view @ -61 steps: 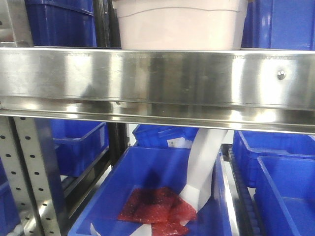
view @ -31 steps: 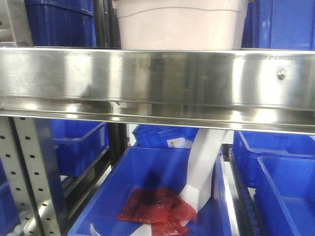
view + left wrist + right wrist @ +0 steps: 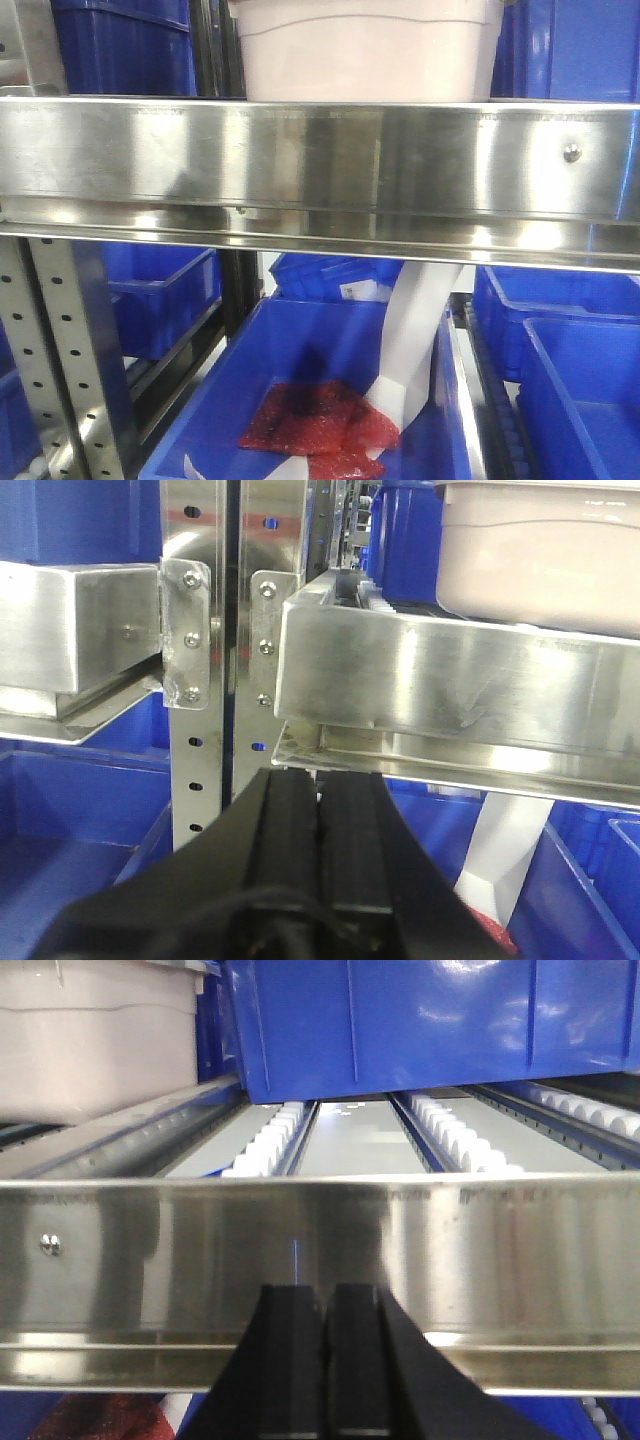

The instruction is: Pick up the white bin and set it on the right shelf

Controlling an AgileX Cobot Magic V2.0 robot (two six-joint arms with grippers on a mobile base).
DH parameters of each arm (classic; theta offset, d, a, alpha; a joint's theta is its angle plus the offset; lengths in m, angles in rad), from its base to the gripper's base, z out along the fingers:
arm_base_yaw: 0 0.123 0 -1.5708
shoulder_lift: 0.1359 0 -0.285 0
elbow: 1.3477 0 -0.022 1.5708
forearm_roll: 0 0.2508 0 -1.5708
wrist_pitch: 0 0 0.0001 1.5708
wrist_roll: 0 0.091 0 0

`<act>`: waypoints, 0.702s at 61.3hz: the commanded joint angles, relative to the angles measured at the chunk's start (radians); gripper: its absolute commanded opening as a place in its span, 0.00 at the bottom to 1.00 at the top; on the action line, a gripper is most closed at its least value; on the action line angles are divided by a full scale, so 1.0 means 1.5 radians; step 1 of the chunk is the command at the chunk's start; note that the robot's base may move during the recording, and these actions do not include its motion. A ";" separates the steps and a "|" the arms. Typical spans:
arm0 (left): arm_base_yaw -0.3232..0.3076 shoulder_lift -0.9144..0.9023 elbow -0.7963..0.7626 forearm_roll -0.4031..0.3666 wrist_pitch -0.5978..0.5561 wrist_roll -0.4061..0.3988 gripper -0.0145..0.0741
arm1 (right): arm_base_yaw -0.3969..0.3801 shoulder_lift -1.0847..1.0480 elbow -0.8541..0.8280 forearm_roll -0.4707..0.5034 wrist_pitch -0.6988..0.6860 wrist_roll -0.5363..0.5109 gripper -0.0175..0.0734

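On the upper level of the right shelf (image 3: pixel 320 160), behind its broad steel rail, sits the white bin (image 3: pixel 365 50), blue bins (image 3: pixel 125 45) at either side. Left gripper (image 3: pixel 320 810) hangs just below the rail, black fingers (image 3: pixel 290 820) clenched together, empty. Right gripper (image 3: pixel 325 1335) faces the rail too, fingers pressed tight, grasping nothing. Below, a blue tub (image 3: pixel 300 340) holds a red bag (image 3: pixel 320 420).

white bin (image 3: pixel 365 50) on right shelf (image 3: pixel 320 165), blue bins (image 3: pixel 320 390) below
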 commanded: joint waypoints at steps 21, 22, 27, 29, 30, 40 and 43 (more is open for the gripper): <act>-0.004 -0.006 0.011 -0.006 -0.064 -0.003 0.03 | 0.001 -0.012 0.003 -0.013 -0.072 0.001 0.27; -0.004 -0.006 0.011 -0.006 -0.064 -0.003 0.03 | 0.001 -0.012 0.003 -0.013 -0.072 0.001 0.27; -0.004 -0.006 0.011 -0.006 -0.064 -0.003 0.03 | 0.001 -0.012 0.003 -0.013 -0.072 0.001 0.27; -0.004 -0.006 0.011 -0.006 -0.064 -0.003 0.03 | 0.001 -0.012 0.003 -0.013 -0.072 0.001 0.27; -0.004 -0.006 0.011 -0.006 -0.064 -0.003 0.03 | 0.001 -0.012 0.003 -0.013 -0.072 0.001 0.27; -0.004 -0.006 0.011 -0.006 -0.064 -0.003 0.03 | 0.001 -0.012 0.003 -0.013 -0.072 0.001 0.27; -0.004 -0.006 0.011 -0.006 -0.064 -0.003 0.03 | 0.001 -0.012 0.003 -0.013 -0.072 0.001 0.27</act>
